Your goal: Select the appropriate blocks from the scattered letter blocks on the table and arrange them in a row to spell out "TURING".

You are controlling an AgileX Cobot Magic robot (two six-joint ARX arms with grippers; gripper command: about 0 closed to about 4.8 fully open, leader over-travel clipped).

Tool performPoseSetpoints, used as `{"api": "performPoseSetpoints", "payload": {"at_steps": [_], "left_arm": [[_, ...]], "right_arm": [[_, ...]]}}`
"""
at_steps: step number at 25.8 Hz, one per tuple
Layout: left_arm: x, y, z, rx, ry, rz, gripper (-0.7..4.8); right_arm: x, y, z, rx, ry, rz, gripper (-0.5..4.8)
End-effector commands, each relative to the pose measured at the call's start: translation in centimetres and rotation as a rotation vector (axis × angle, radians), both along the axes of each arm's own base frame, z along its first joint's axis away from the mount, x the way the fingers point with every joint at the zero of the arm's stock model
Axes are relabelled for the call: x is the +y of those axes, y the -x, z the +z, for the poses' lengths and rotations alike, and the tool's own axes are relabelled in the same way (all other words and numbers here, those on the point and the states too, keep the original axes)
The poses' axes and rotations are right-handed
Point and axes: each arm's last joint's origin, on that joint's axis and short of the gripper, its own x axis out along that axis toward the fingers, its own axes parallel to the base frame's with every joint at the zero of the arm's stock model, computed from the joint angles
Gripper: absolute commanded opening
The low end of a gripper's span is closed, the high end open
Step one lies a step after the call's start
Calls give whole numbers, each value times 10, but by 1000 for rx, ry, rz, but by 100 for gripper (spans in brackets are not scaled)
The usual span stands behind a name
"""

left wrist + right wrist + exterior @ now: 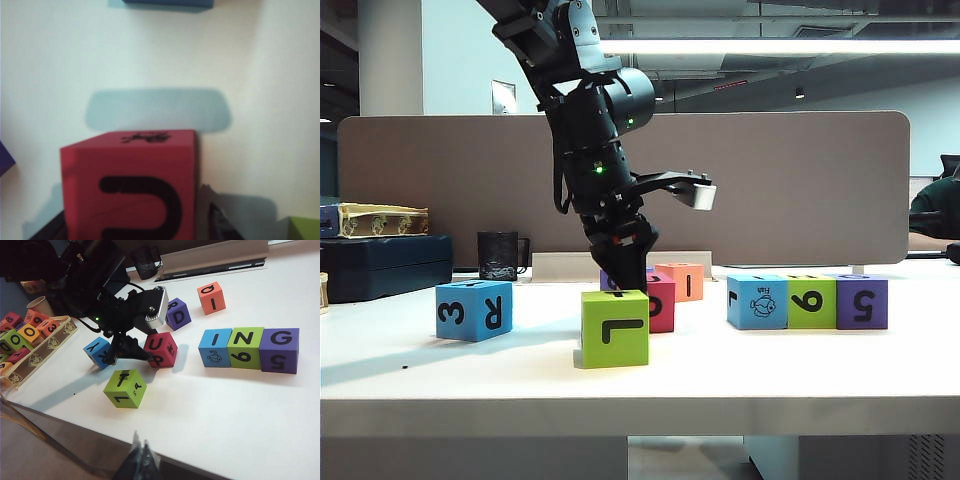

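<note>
**Left jaws straddle the magenta U block**

The left gripper stands over the magenta block, its jaws set on either side of that cube; in the left wrist view a dark fingertip shows just beside the cube's flank with a thin gap, so the jaws look loosened rather than pressed on it. The magenta block rests on the white counter with a black U on its face.

Just in front of the magenta block, nearer the counter's front edge, sits a lime green block bearing a T. Behind the magenta block are a purple block and an orange block. To its right, well apart, a blue block, a green one and a purple one touch in a row reading I, N, G. Another blue block lies to its left.

The right gripper hangs above the counter's front edge, clear of every block, its jaws close together
</note>
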Motion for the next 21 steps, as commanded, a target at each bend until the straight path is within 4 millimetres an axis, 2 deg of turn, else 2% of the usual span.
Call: {"api": "performPoseSetpoints", "payload": {"at_steps": [1,4,7,15,21], "left_arm": [[0,0,1,-4,5,-5,314],[-1,-2,2,-34,-1,6,318],[0,-2,2,-46,-17,16,380],[1,-2,4,-57,-41,55,382],[2,3,20,-63,-1,95,382]], "right_arm": [[0,0,3,-18,1,3,-1],[0,0,3,-17,1,3,-1],[0,0,3,-17,1,3,-1],[0,0,3,-18,1,3,-1],[0,0,3,-18,2,3,-1]]}}
